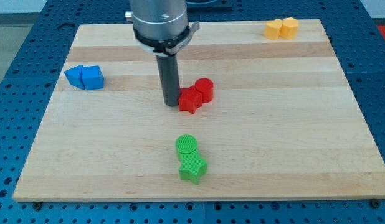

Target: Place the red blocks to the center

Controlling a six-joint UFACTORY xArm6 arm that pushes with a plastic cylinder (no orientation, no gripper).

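Right, from the one camera view I had the wooden board (342,124) laid out in front of me, and my tip (171,103) was down on it, just left of the red star block (190,100) and touching it or very nearly so. No jaws on this rig, mind you, just a plain dark rod, so there was nothing to open or close and it held nothing; it could only shove. The red star sat pressed against the red cylinder (204,89), which stood just up and to the view's right of it, the two reds touching as a pair.

And where was that pair? Close to the middle of the board, I judged, perhaps a touch towards the view's top of dead centre. So the job looked mostly done to me, with at most a small nudge down the view left to go.

The others were out of play: the green cylinder (187,146) and green star (192,168) together below the reds, the two blue blocks (84,77) at the view's left edge, and the two yellow blocks (281,28) up in the top right corner.
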